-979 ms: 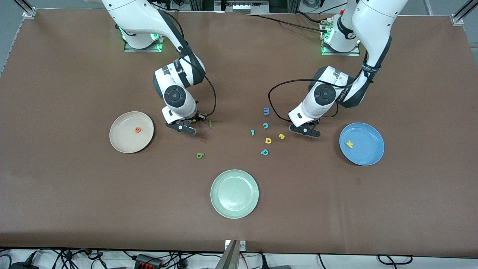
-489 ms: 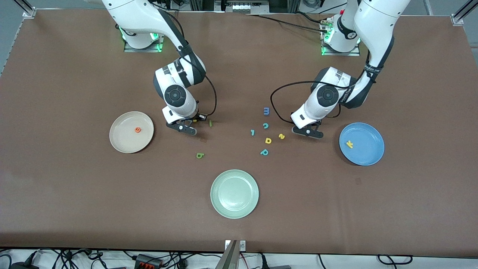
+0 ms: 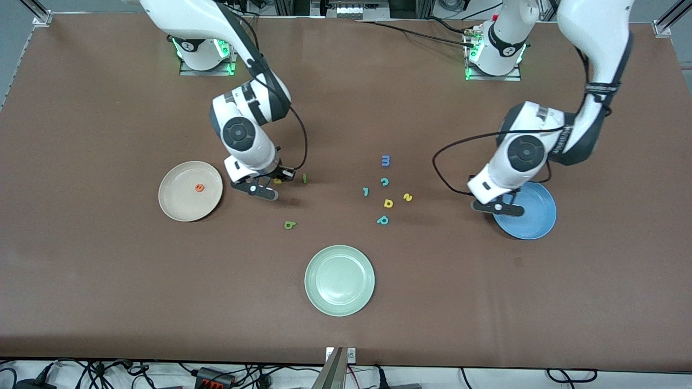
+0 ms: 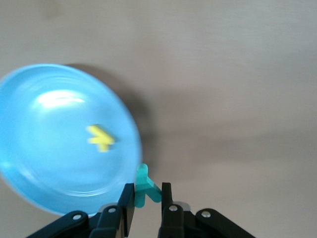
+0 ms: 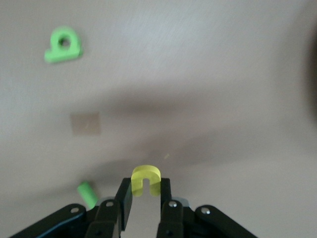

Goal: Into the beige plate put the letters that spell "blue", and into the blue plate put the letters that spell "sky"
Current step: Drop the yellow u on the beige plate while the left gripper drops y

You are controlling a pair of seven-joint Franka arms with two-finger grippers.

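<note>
Two letters are in the grippers. Left gripper pinches the teal y over the table, just beside the blue plate's rim; yellow k lies in that plate. Right gripper pinches the yellow u above the table beside the beige plate, where the orange e sits. Thin l lies just beside that gripper, b near it. Yellow s is with the loose letters mid-table, well apart from both.

White arms with black joints; black cables; black grippers.
</note>
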